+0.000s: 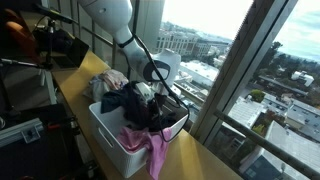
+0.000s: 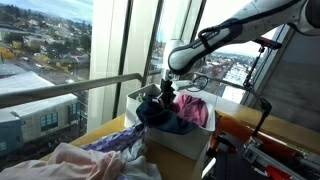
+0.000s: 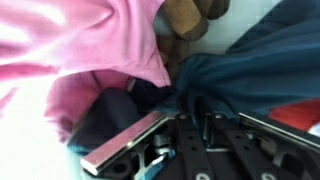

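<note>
Wood is seen in the long counter (image 1: 205, 160) that runs along the window, below the pincer (image 2: 166, 95). A white bin (image 1: 110, 135) is set on it directly under the pincer, and it is partly filled with clothes. A loose heap of clothes (image 2: 100, 155) is left on the counter, well apart from the pincer and outside the bin.

Right beneath the pincer, on top of the bin's load, a dark blue garment (image 2: 155, 112) is bunched into a crumpled mound. In the wrist view its folds (image 3: 250, 80) are drawn together into a gathered knot just ahead of the fingertips. The pincer is lowered onto this cloth and is touching it. The jaws are closing on it, with only a small gap left between them.

A pink garment (image 1: 150, 150) is draped beside the pincer and over the bin's wall. A small brown piece (image 3: 185, 20) is glimpsed beyond the fingertips, between the pink and the blue.
</note>
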